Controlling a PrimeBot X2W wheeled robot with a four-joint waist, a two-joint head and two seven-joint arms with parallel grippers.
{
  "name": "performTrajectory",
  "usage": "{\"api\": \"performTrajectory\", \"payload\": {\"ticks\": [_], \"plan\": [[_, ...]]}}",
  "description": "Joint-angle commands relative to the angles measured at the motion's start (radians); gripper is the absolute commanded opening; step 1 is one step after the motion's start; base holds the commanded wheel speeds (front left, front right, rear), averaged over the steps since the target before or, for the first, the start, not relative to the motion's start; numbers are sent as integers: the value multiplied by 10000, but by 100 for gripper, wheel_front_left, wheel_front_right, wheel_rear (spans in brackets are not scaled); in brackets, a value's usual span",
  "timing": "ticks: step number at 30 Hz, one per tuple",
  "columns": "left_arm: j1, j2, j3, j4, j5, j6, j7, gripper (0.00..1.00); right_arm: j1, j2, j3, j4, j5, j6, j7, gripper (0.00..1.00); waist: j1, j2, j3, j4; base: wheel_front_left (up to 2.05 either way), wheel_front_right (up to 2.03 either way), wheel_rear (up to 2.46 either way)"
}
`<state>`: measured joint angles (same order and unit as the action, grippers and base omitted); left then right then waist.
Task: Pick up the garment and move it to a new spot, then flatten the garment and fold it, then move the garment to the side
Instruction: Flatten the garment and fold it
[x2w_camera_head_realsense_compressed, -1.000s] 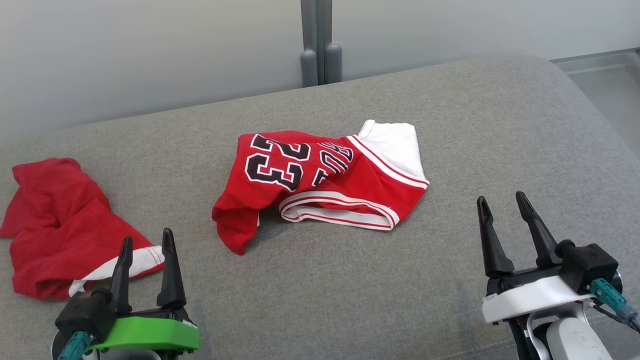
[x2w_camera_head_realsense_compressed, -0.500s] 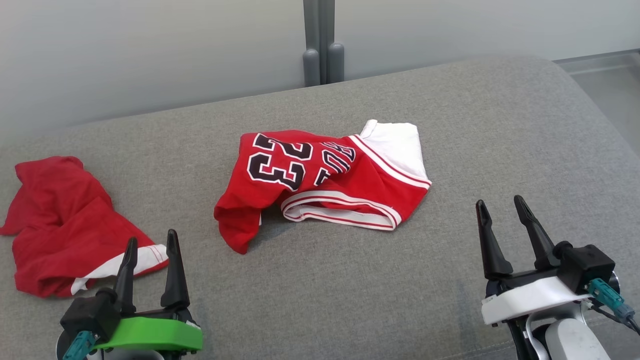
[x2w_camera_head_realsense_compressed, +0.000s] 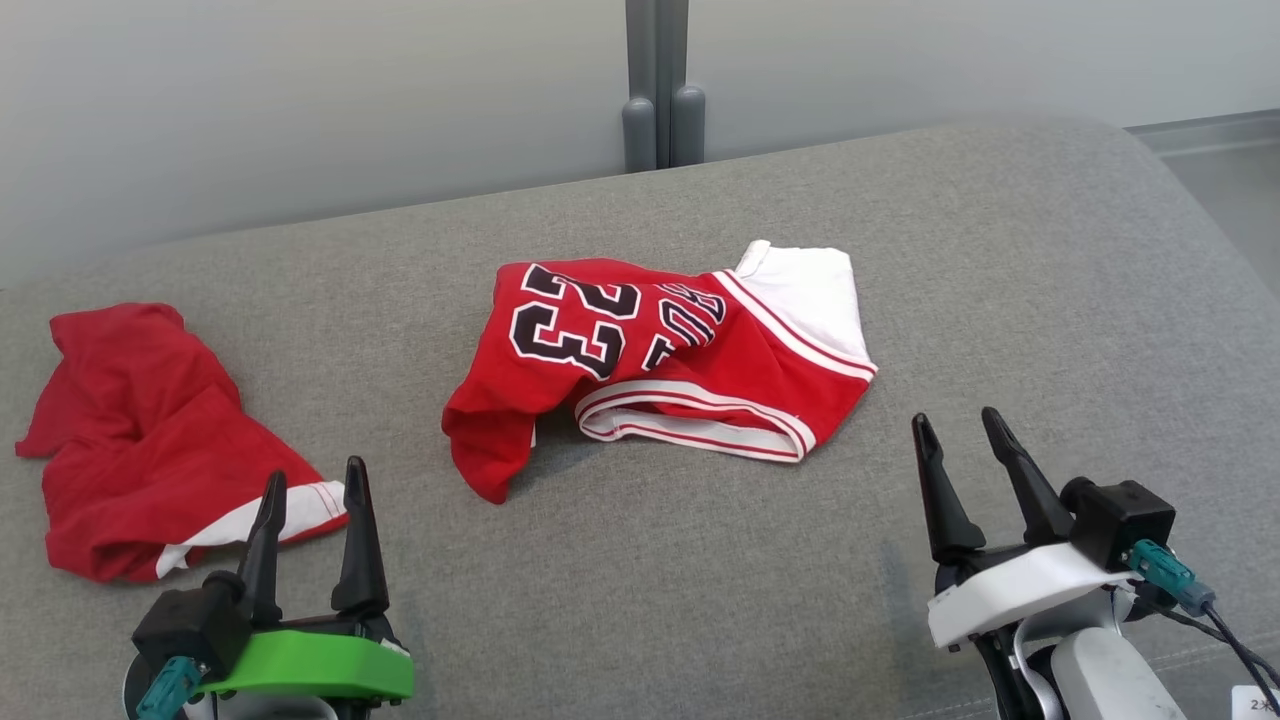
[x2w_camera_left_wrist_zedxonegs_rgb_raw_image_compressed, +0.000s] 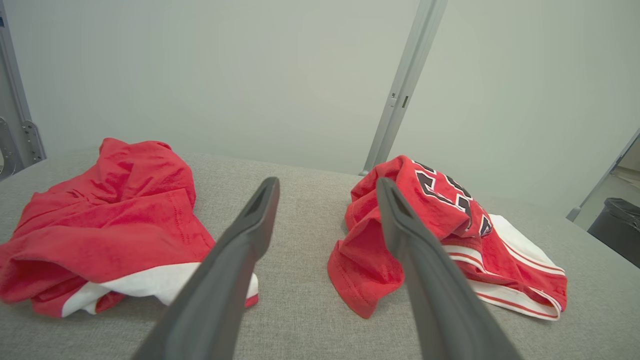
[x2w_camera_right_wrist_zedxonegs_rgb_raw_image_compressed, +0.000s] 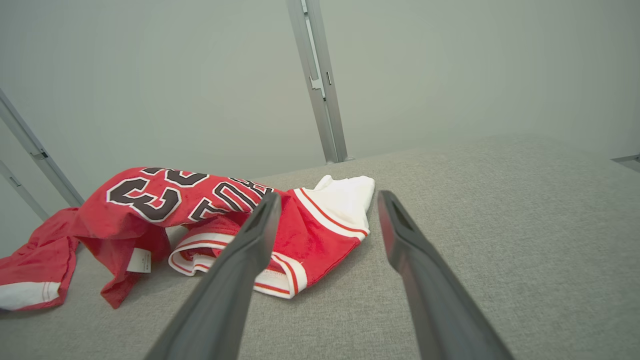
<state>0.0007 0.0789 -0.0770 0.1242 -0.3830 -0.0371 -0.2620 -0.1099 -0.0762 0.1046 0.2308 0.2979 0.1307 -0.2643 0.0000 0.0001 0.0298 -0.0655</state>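
The garment (x2w_camera_head_realsense_compressed: 660, 370) is a crumpled red jersey with white trim and a black "23", lying in the middle of the grey cushion (x2w_camera_head_realsense_compressed: 1000, 280). It appears right of the fingers in the left wrist view (x2w_camera_left_wrist_zedxonegs_rgb_raw_image_compressed: 450, 220) and left of them in the right wrist view (x2w_camera_right_wrist_zedxonegs_rgb_raw_image_compressed: 150, 200). My left gripper (x2w_camera_head_realsense_compressed: 315, 470) stands open at the lower left, short of the jersey and holding nothing (x2w_camera_left_wrist_zedxonegs_rgb_raw_image_compressed: 326, 181). My right gripper (x2w_camera_head_realsense_compressed: 954, 416) is open too, just off the jersey's right hem, with bare cushion between its fingers (x2w_camera_right_wrist_zedxonegs_rgb_raw_image_compressed: 328, 195).
A second red garment with a white edge (x2w_camera_head_realsense_compressed: 140, 440) lies bunched at the left, close to my left fingers (x2w_camera_left_wrist_zedxonegs_rgb_raw_image_compressed: 115, 215). A grey post (x2w_camera_head_realsense_compressed: 660, 90) rises behind the cushion against a pale wall. A dark bin (x2w_camera_left_wrist_zedxonegs_rgb_raw_image_compressed: 617, 225) stands off the cushion's right side.
The head view has shifted, sliding the whole scene slightly right. Against that, my right gripper has come left, nearer the jersey. Both grippers stay open and both garments lie as before.
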Motion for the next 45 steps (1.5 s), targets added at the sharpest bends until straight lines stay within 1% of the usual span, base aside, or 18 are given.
{"api": "performTrajectory", "payload": {"ticks": [1,10,11,14,19,26,33,42,45], "plan": [[-167,-20,-21,2,71,-61,-25,100,-174,-16,89,305,179,1,-17,100,0,-1,7,64,0,0,0],[-379,-95,-132,84,109,-189,-26,100,-1271,-108,660,2364,1254,1,10,100,0,-1,281,371,0,0,0],[-379,-95,-132,84,109,-189,-26,100,-1271,-108,660,2364,1254,1,10,100,0,-1,281,371,0,0,0],[-443,-110,-165,116,132,-247,-25,100,-1693,-115,748,3026,1632,1,129,100,0,-1,412,492,0,0,0],[-583,-124,-214,207,148,-286,-25,100,-2226,11,760,3892,2492,1,320,100,0,-1,578,709,0,0,0],[-685,-142,-230,317,178,-345,-25,100,-2690,90,1221,4624,3558,2,517,100,0,-1,680,991,0,0,0],[-788,-152,-221,365,186,-384,-25,100,-3137,144,1291,5385,4612,2,684,100,0,-1,856,1244,0,0,0],[-911,-162,-248,441,200,-435,-25,100,-3714,199,1395,6406,5482,2,1063,100,0,-1,1009,1501,0,0,0],[-916,-171,-257,463,216,-440,-25,100,-3846,229,1476,6850,5778,-2,1459,100,0,-1,1029,1573,0,0,0]]}}
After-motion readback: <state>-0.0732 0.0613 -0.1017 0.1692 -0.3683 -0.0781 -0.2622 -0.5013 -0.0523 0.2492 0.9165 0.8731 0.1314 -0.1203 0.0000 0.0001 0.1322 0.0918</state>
